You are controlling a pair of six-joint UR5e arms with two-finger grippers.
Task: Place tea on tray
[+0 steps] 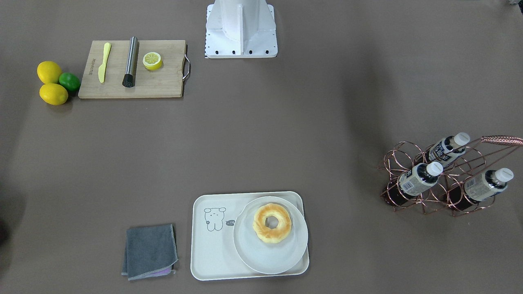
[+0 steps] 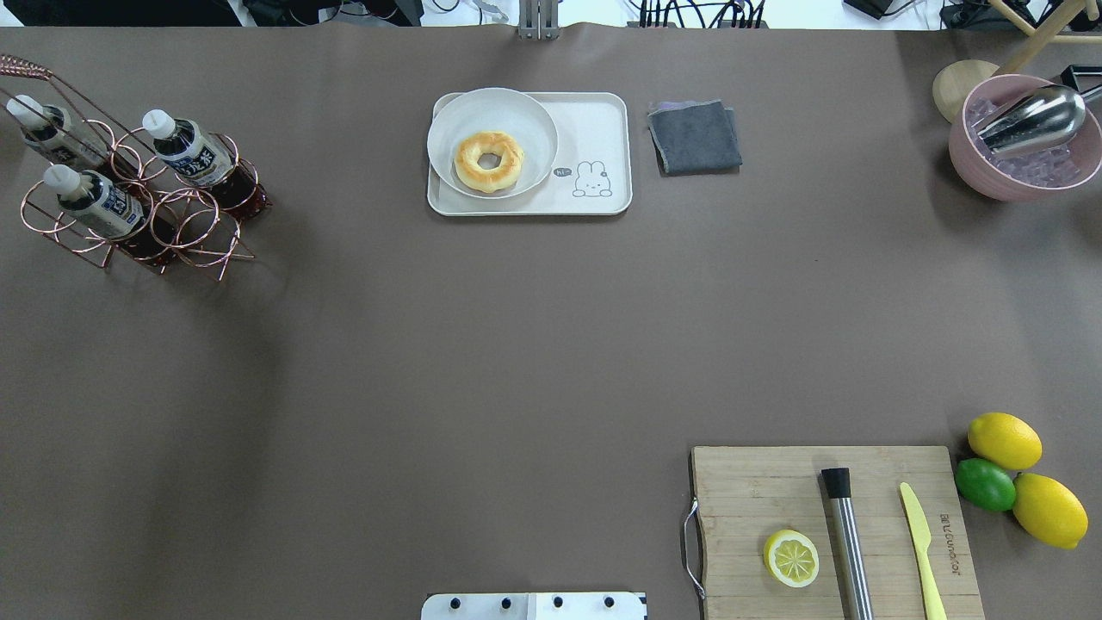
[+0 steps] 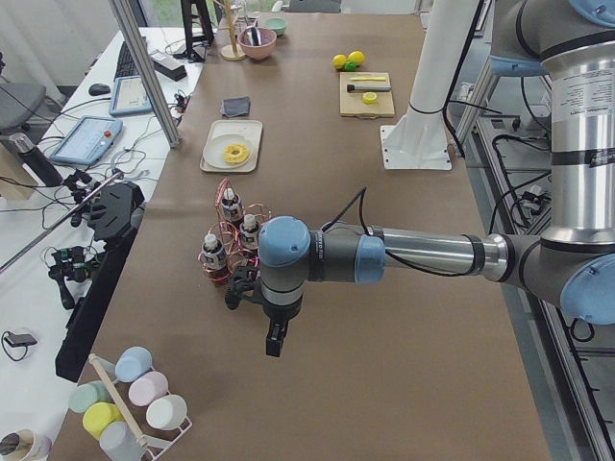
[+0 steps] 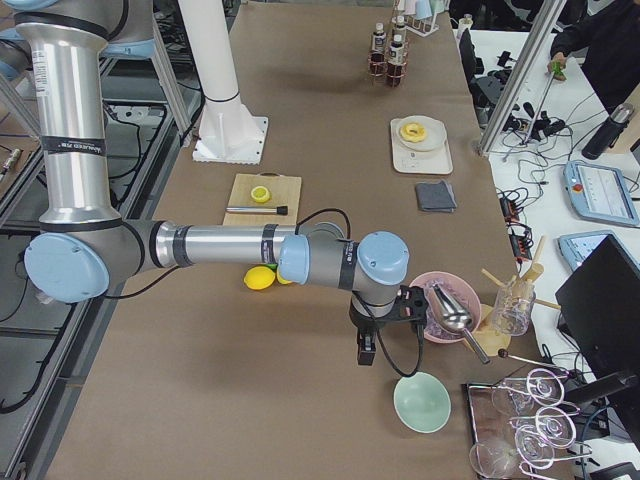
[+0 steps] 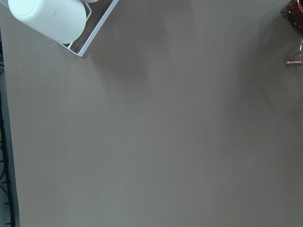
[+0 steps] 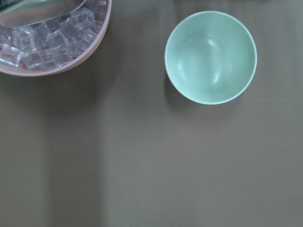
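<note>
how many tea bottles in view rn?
3. All sit tilted in the copper wire rack, far left of the table: farthest bottle, nearest bottle, right-hand bottle. None on the tray; none appears hidden.

Tea (image 2: 194,155), white-capped, tilted in wire rack (image 2: 175,226), cream tray (image 2: 596,129) well apart

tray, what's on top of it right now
A round white plate holding a ring-shaped pastry covers about half of the tray; the bear-drawing side is bare. The tray surface under the plate is hidden.
</note>
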